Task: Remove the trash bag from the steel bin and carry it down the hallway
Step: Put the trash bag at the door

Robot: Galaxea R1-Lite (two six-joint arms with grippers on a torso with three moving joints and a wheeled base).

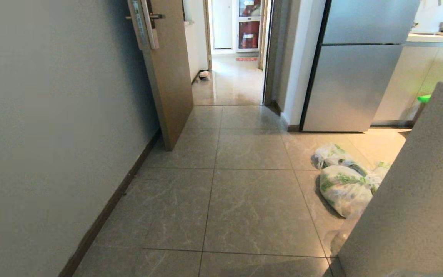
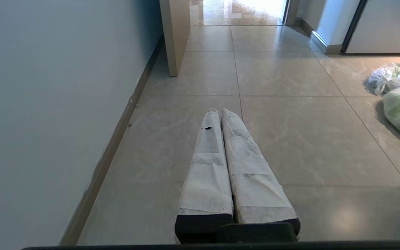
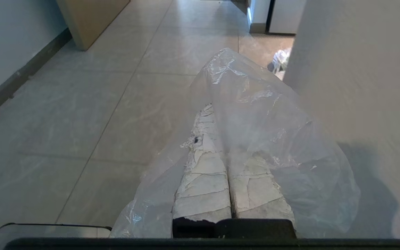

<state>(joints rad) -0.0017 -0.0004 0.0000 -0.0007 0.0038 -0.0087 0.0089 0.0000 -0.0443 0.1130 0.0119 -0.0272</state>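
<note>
Right gripper (image 3: 217, 114): taped fingers clenched together, clear film of the trash bag (image 3: 276, 139) draped over and around them, so it reads as a grasp on the bag's plastic. The exact pinch point is hidden under the film. The bag billows to the right side of the fingers and hangs below, with its bottom cut off by the frame edge; no contents can be made out. Neither arm nor the bag shows in the head view.

Left gripper (image 2: 221, 113): taped fingers pressed flat together, nothing between them, held low over the tiles near the left wall (image 2: 47, 104).

The steel bin is not visible in any view, so judging by that the bag is already out and the carry is what remains.

Key relation: the hallway (image 1: 233, 82) lies straight ahead and far, through the doorway past the open wooden door (image 1: 167, 77) on the left. The bag sits on the robot's right side, just beside the grey counter side (image 1: 410, 200), so the right arm alone has it. White grocery bags with green print (image 1: 344, 184) lie on the floor to the right of the path, and the fridge (image 1: 356, 69) stands far right. Risk guess: the bag could brush the counter or the grocery bags.

The grey edge at the near corner of the right wrist view is unclear.
</note>
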